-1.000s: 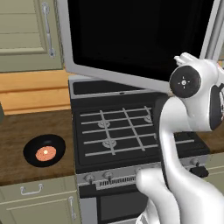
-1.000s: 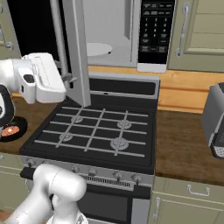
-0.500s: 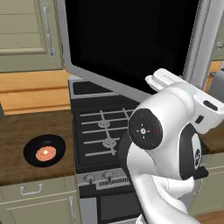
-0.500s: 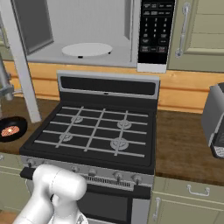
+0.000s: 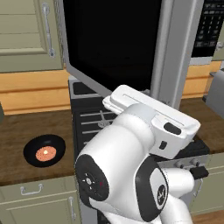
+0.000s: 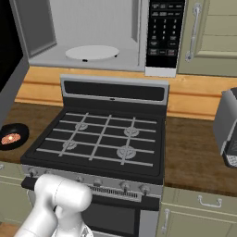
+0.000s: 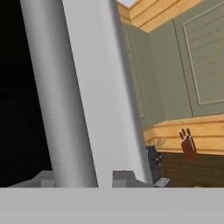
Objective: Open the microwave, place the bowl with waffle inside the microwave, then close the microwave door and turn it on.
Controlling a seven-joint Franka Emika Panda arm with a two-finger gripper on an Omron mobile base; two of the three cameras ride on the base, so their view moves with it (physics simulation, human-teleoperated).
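I see the microwave (image 6: 92,37) standing open above the stove (image 6: 99,141). Its white turntable (image 6: 91,52) lies bare on the cavity floor, and the keypad (image 6: 163,28) sits at 3 o'clock from the cavity. The door (image 5: 109,41) is swung wide toward the rig; in the left base view its black glass covers the upper centre, with the grey bar handle (image 5: 175,52) running down its right edge. In the hand view the handle (image 7: 59,96) rises as a thick grey tube close to the camera.

The bowl (image 5: 44,150) rests on the brown counter (image 5: 26,131) at 9 o'clock from the stove, well apart from the microwave. The waffle (image 5: 45,152) lies in the bowl's centre. In the right base view the bowl (image 6: 13,136) sits at the left edge.

I cannot tell how far the gripper's jaws are parted or whether they hold anything; its fingers are not distinguishable.

A coffee machine stands on the counter at 3 o'clock from the stove. Beige cabinets (image 5: 26,35) flank the microwave.
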